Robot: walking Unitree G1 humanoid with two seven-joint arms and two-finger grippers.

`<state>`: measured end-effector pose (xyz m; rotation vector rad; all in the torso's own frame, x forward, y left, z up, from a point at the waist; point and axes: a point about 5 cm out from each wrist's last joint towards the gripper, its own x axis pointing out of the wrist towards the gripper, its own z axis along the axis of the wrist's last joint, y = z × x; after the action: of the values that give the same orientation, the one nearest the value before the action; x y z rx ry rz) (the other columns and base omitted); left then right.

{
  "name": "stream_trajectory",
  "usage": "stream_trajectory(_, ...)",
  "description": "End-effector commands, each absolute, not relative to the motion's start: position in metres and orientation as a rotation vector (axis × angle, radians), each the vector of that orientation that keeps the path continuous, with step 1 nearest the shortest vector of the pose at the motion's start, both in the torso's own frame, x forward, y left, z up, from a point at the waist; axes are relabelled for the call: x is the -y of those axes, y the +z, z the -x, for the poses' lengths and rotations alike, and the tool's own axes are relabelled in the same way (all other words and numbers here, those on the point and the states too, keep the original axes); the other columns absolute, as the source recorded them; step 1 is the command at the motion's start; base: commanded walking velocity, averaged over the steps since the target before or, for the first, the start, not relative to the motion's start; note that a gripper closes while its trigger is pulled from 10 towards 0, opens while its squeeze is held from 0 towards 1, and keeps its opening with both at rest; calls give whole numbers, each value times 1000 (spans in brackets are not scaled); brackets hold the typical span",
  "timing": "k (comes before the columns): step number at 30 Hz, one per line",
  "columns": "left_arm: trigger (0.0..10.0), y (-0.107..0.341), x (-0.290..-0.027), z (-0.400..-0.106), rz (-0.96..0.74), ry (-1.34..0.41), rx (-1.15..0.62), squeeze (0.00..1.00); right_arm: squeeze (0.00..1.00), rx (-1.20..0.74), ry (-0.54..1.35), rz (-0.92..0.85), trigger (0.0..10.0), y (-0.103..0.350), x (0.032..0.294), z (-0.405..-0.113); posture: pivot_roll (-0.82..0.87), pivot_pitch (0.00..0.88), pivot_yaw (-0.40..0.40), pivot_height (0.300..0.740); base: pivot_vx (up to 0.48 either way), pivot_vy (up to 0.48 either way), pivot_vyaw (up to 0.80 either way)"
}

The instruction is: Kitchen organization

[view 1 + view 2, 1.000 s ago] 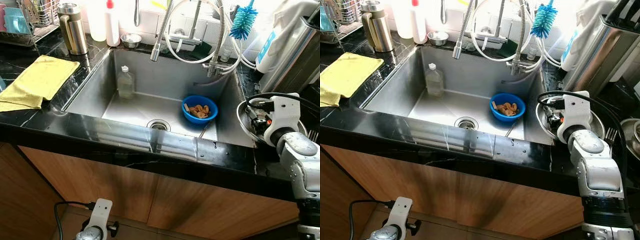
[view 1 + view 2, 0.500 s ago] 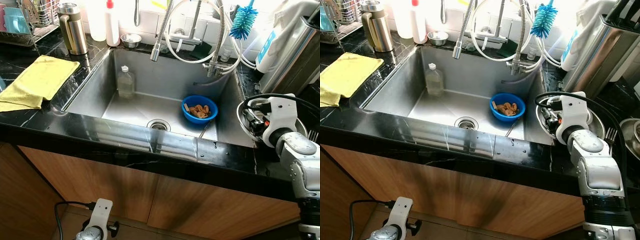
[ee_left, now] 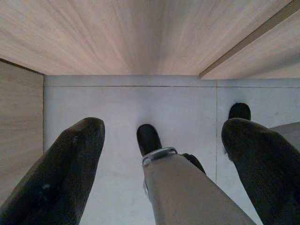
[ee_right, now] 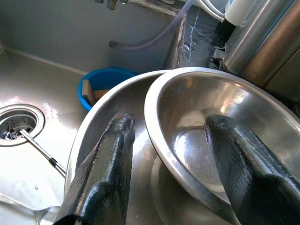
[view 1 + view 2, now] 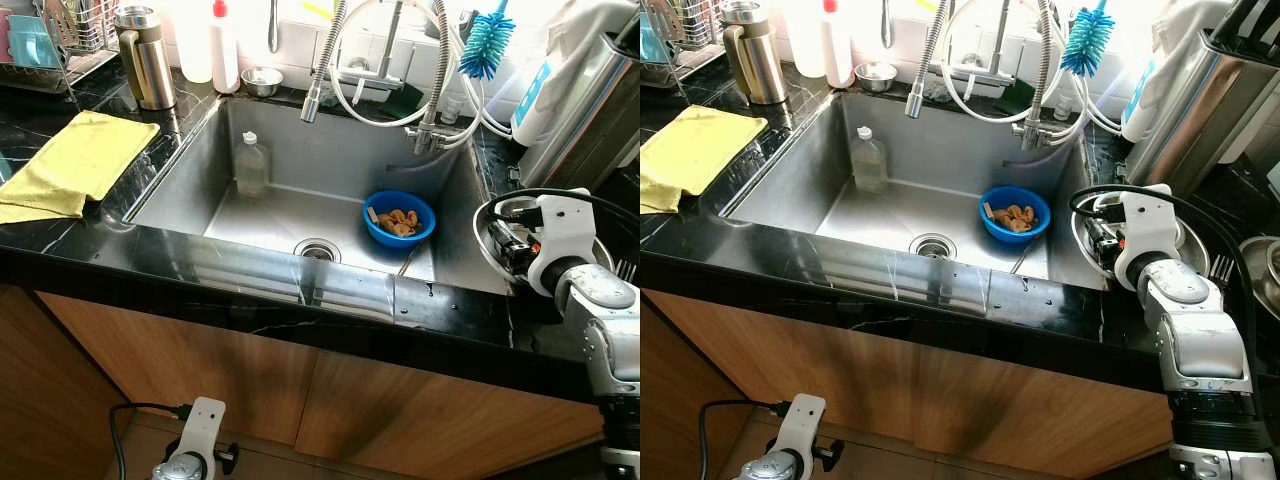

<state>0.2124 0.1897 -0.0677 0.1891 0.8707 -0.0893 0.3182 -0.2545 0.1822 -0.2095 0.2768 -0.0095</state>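
Right gripper (image 4: 168,154), jaws spread wide, straddling the near rim of a small shiny steel bowl (image 4: 220,117) tilted inside a larger steel bowl (image 4: 117,117) at the black countertop's (image 5: 250,270) right edge, beside the steel sink (image 5: 300,200). Left gripper (image 3: 164,154), jaws apart, hangs low before the wooden cabinet (image 5: 200,370).

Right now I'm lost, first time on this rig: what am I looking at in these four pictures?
The two wide pictures come from the robot's head, looking down at a sink. In it stand a blue bowl of scraps and a bottle; a yellow cloth lies on the counter. The other two come from wrist cameras, looking along each gripper's black fingers. The right gripper is open, its fingers either side of a steel bowl's rim, beside the sink; that bowl sits tilted in a larger one. It grips nothing yet. The left gripper hangs idle, open, over the floor by the cabinet.
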Motion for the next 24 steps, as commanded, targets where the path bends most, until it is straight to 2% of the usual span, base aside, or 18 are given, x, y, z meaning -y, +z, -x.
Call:
stream_trajectory(1, 10000, -70, -188, -210, -178, -100, -892, 0, 0, -293, -27, 234, 10000, 184, 261, -316, 139, 95, -120, 736, 0, 0, 0)
stream_trajectory(9, 10000, -70, -188, -210, -176, -101, -892, 0, 0, -300, -38, 242, 10000, 184, 263, -316, 138, 95, -119, 736, 0, 0, 0)
stream_trajectory(10, 10000, -70, -187, -210, -175, -103, -892, 0, 0, -302, -49, 249, 745, 184, 265, -316, 138, 96, -120, 736, 0, 0, 0)
stream_trajectory(12, 10000, -70, -187, -210, -174, -104, -892, 0, 0, -304, -54, 253, 745, 184, 266, -316, 139, 95, -120, 736, 0, 0, 0)
stream_trajectory(13, 10000, -70, -187, -210, -174, -104, -892, 0, 0, -307, -54, 255, 0, 183, 266, -316, 139, 96, -120, 736, 0, 0, 0)
stream_trajectory(14, 10000, -70, -187, -210, -174, -105, -892, 0, 0, -310, -53, 261, 1294, 182, 266, -316, 140, 95, -120, 736, 0, 0, 0)
stream_trajectory(15, 10000, -70, -187, -210, -174, -105, -892, 0, 0, -310, -53, 261, 1294, 182, 266, -316, 140, 95, -120, 736, 0, 0, 0)
stream_trajectory(17, 10000, -70, -187, -210, -173, -105, -892, 0, 0, -313, -51, 264, 2706, 181, 265, -315, 140, 96, -121, 736, 0, 0, 0)
stream_trajectory(20, 10000, -70, -187, -210, -173, -105, -892, 0, 0, -314, -50, 264, 2784, 180, 265, -315, 140, 96, -120, 736, 0, 0, 0)
stream_trajectory(21, 10000, -70, -187, -210, -172, -105, -893, 0, 0, -318, -47, 265, 4275, 180, 264, -315, 140, 97, -120, 736, 0, 0, 0)
stream_trajectory(22, 10000, -70, -187, -210, -172, -106, -893, 0, 0, -320, -45, 266, 10000, 179, 264, -315, 140, 97, -120, 736, 0, 0, 0)
stream_trajectory(24, 10000, -70, -187, -210, -172, -106, -894, 0, 0, -322, -44, 266, 10000, 179, 264, -315, 140, 97, -121, 736, 0, 0, 0)
